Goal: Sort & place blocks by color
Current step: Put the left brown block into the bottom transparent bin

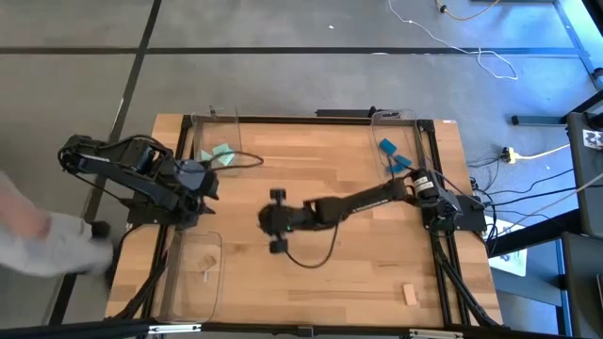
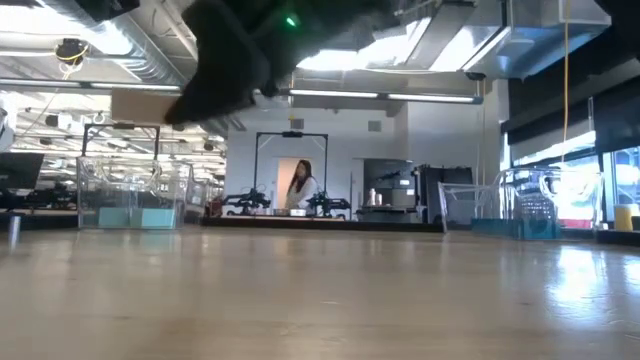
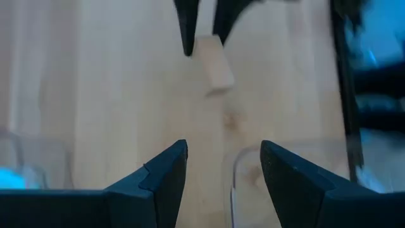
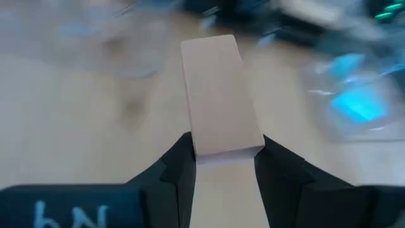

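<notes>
My right gripper [image 4: 223, 147] reaches out over the table's middle [image 1: 273, 221] and is shut on a pale wood block [image 4: 215, 88], which shows above the table in the low view [image 2: 145, 105]. My left gripper [image 3: 221, 168] is open over the table's left side [image 1: 201, 179], facing that block [image 3: 213, 60]. Mint blocks [image 1: 221, 154] lie in the far-left clear tray. Blue blocks [image 1: 391, 155] lie in the far-right tray. Another wood block [image 1: 409, 294] lies flat on the table near the near-right corner. My right gripper pinches the wood block by one end [image 4: 221, 140] between its two fingers [image 4: 180, 158]. The fingers come from the table's right, slanting slightly down, and lie along the block. The block is lifted clear of the table, and its free end [image 2: 125, 105] sticks out toward the table's left.
A third clear tray [image 1: 193, 273] sits at the near-left, with a small pale piece inside. A black cable [image 1: 311, 259] loops above the table from the right arm. A person's pale sleeve [image 1: 38, 240] shows beside the table's left edge. Another person [image 2: 300, 185] stands far back in the room.
</notes>
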`<state>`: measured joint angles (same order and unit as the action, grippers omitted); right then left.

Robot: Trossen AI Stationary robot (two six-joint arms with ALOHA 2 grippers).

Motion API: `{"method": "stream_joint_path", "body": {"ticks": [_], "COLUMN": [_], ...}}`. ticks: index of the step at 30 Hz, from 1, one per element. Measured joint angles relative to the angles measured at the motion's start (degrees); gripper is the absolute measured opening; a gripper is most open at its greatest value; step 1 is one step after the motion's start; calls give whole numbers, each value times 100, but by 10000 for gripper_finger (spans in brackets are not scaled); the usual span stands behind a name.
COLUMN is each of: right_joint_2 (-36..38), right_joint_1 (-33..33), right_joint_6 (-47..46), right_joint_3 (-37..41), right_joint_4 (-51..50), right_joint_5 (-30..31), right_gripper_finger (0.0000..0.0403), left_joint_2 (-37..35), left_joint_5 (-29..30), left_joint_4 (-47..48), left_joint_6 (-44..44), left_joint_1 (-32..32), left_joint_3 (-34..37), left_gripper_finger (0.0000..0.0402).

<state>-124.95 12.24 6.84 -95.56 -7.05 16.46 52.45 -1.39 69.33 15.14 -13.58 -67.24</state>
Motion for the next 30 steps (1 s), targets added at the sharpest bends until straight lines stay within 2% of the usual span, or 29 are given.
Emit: {"method": "stream_joint_path", "body": {"ticks": [4, 8, 16, 22, 30], "right_joint_2": [2, 9, 11, 11, 11], "right_joint_1": [-131, -169, -251, -249, -250], "right_joint_6": [502, 1135, 1895, 2058, 2685], "right_joint_3": [-629, -1046, -1264, -1268, -1270], "right_joint_4": [-295, -362, -420, -302, 636], "right_joint_5": [568, 828, 1490, 1960, 1992], "right_gripper_finger": [129, 129, 129, 129, 129], "left_joint_2": [0, -11, -350, -750, -1073], "left_joint_5": [636, 1181, 1602, 2100, 2187], "left_joint_4": [-14, -102, -687, -687, -475], "left_joint_6": [1076, 1969, 2900, 3620, 4682], "left_joint_1": [4, 7, 7, 7, 7], "left_joint_3": [0, 0, 0, 0, 0], "left_gripper_finger": [193, 193, 193, 193, 193]}}
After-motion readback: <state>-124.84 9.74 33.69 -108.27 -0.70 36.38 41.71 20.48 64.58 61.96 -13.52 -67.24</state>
